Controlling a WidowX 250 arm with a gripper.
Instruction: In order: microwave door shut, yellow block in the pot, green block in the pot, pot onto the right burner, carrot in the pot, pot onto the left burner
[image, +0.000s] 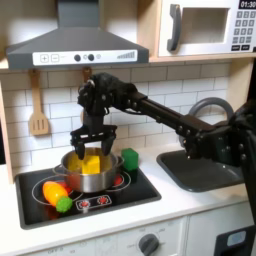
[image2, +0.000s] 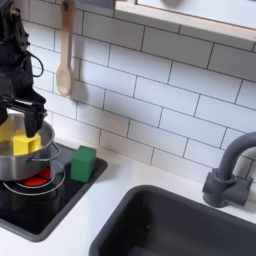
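Gripper (image: 91, 140) poised directly over the pot (image: 73, 178), fingers spread apart, nothing held between them. Yellow block (image: 90, 163) inside the pot, resting near the middle, seen in both exterior views (image2: 24, 142). Green block (image: 130, 159) on the cooktop (image: 140, 187) just beside the pot, at the first exterior view's right. Carrot (image: 53, 192) lying at the front of the cooktop, green top end toward the first exterior view's right, touching or nearly touching the pot's base. Microwave door (image: 197, 30) up above, flush and closed. Wooden spoon (image2: 65, 50) hanging on the tiled wall; sink basin (image2: 190, 225) and grey faucet (image2: 232, 165) at the second exterior view's right.
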